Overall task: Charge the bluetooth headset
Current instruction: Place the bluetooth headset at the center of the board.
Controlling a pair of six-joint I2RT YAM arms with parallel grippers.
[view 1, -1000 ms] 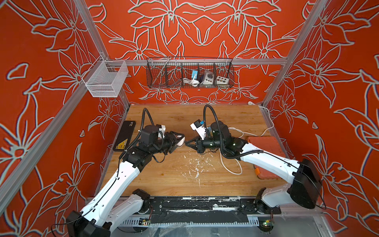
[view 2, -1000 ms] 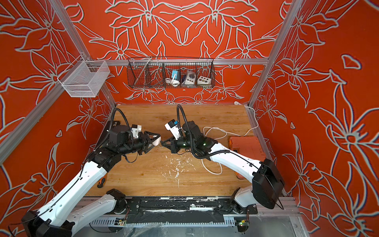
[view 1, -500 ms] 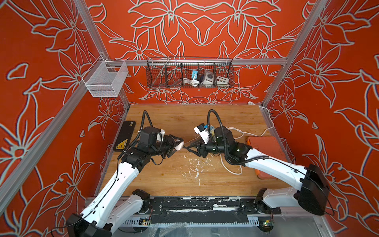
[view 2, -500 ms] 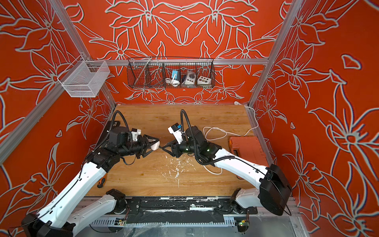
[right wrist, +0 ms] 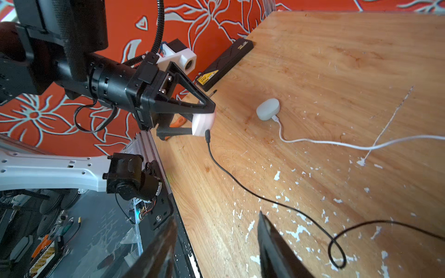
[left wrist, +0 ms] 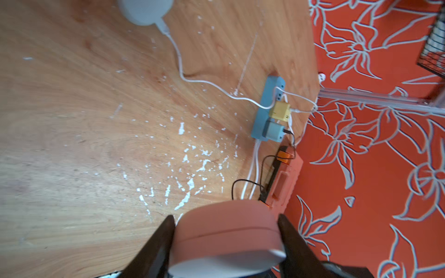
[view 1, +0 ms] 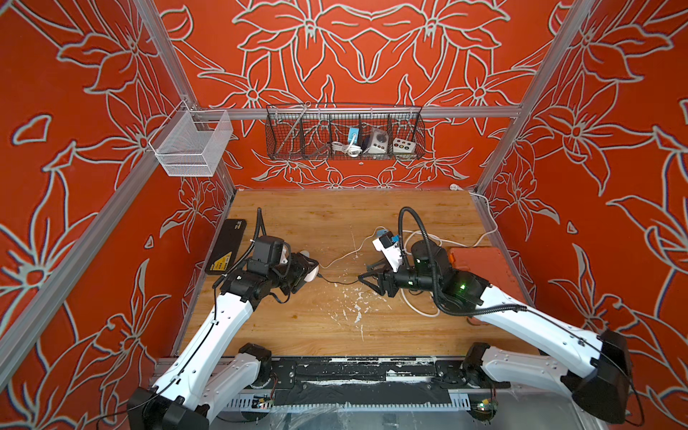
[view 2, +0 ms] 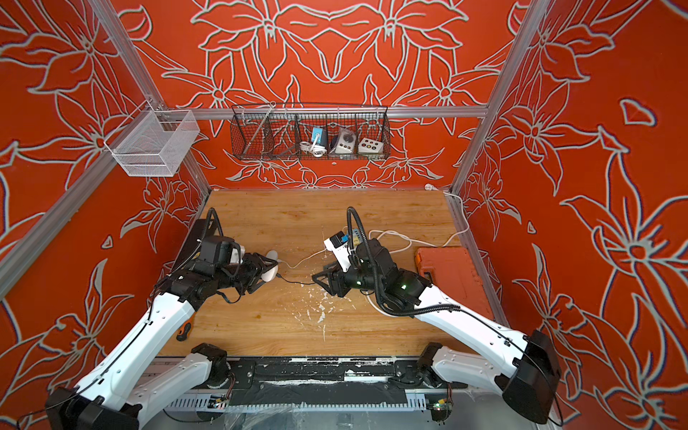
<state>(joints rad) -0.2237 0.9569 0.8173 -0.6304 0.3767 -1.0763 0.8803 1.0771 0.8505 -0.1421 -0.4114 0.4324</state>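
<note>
1. Left wrist view shows the left gripper (left wrist: 226, 227) pinching a pale round headset case (left wrist: 228, 243) by its two sides, with one dark finger pressed against each.
2. In both top views the case (view 1: 311, 276) is at the left middle of the wooden table (view 1: 335, 216), held well above it at the tip of the left arm. It does not touch the wood.
3. In the right wrist view a black cable (right wrist: 240, 183) runs over the table to the case. Its plug (right wrist: 207, 136) meets the case's lower edge, but I cannot tell whether it is pushed fully in.
4. The right gripper (right wrist: 218, 215) has its fingers spread with nothing between them. The black cable passes just beyond the fingertips, ungripped. In a top view this gripper (view 2: 320, 276) points left toward the case, with a clear gap between them.
5. A grey pod (right wrist: 268, 108) lies on the table just beyond the held case, with a white cable (right wrist: 337, 143) plugged into it.
6. To the right lies a blue power strip (left wrist: 266, 108) carrying a yellow charger (left wrist: 280, 111) and a grey charger (left wrist: 273, 131). A black lead leaves the grey one.
7. An orange box (view 1: 480, 264) sits at the table's right edge, and a flat black box (view 1: 227, 245) lies along the left edge.
</note>
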